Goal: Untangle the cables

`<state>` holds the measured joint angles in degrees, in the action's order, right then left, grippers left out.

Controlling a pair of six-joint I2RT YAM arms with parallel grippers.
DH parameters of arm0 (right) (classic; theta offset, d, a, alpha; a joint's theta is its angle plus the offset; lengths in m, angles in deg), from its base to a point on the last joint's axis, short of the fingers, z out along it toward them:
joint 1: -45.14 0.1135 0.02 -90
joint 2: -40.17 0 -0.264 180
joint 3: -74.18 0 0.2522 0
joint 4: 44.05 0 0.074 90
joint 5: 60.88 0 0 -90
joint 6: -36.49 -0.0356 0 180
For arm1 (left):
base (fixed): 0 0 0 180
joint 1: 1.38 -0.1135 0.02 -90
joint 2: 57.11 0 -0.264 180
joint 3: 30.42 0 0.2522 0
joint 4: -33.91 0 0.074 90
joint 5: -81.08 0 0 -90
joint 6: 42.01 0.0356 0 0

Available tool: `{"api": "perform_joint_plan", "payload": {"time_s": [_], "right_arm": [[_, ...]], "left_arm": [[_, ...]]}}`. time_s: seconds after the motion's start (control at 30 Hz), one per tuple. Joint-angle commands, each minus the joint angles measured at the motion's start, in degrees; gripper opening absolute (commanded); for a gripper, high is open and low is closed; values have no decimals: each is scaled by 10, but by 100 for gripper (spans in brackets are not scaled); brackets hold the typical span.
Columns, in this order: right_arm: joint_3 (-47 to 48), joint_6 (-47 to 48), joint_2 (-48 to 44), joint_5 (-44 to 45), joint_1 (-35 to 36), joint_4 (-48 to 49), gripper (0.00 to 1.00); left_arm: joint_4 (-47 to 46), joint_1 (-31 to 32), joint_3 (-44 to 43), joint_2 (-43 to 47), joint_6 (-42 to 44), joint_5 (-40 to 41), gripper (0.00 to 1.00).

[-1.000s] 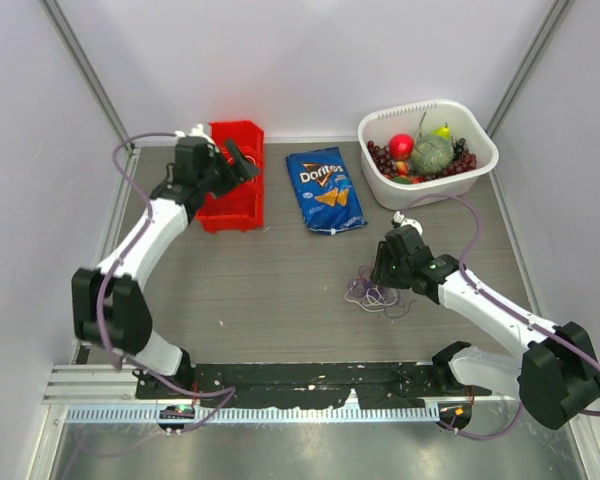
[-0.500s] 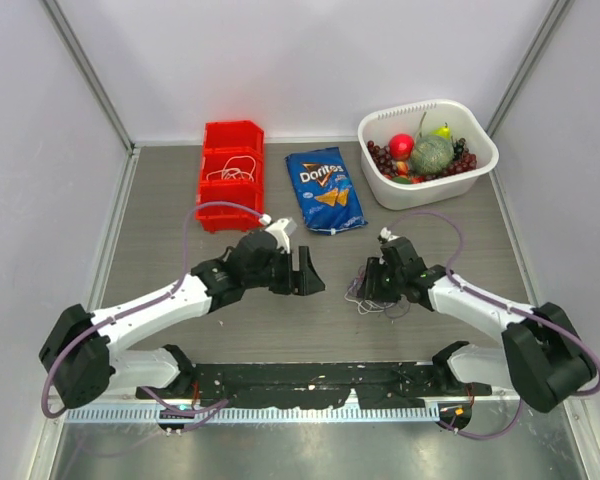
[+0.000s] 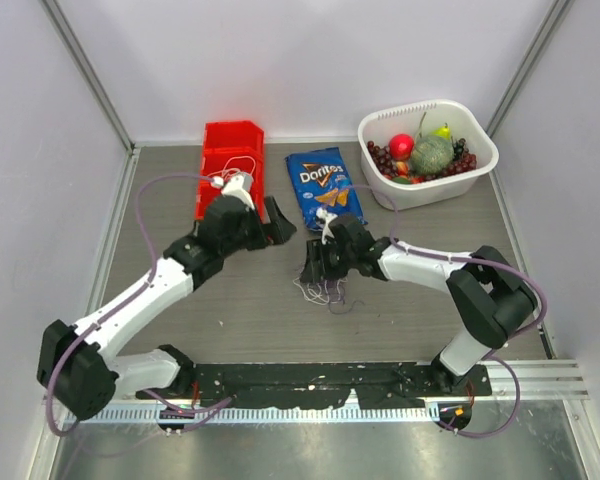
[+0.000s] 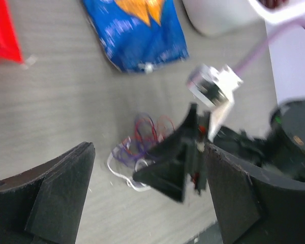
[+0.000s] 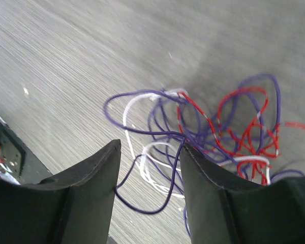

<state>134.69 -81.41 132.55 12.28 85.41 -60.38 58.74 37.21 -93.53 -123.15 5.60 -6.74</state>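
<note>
The cables are a loose tangle of white, red and purple-blue wires on the grey table, just below the chip bag. My right gripper is low over the tangle's upper left. It is open, and in the right wrist view its fingers straddle a purple loop and white loops of the cables. My left gripper is open and empty, above and left of the tangle. The left wrist view looks between its wide-open fingers at the cables, with the right gripper's black tip over them.
A red bin holding a white cable stands at the back left. A blue Doritos bag lies just behind the tangle. A white basket of fruit is at the back right. The black base rail runs along the near edge.
My right gripper has swept left and the tangle has shifted left with it. My left arm came down from the red bin to mid-table, then drew back a little toward the bin.
</note>
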Motion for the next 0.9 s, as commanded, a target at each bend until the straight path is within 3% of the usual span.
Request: {"api": "perform_joint_plan", "payload": {"time_s": [0.0, 0.2, 0.4, 0.53, 0.67, 0.87], "right_arm": [[99, 50, -2, -4, -19, -58, 59], [164, 94, -13, 70, -58, -189, 61], [189, 135, -4, 99, -58, -292, 59], [152, 180, -10, 68, -61, -262, 57], [132, 188, -18, 44, -62, -248, 55], [136, 184, 14, 27, -59, -251, 48]], "left_arm": [[71, -75, -88, -49, 48, -71, 91], [228, -85, -232, -128, 115, -40, 75], [360, -83, -342, -276, 188, -186, 80], [271, -68, -274, -277, 211, -233, 79], [262, -61, -259, -299, 215, -302, 78], [277, -22, -276, -352, 267, -244, 77]]}}
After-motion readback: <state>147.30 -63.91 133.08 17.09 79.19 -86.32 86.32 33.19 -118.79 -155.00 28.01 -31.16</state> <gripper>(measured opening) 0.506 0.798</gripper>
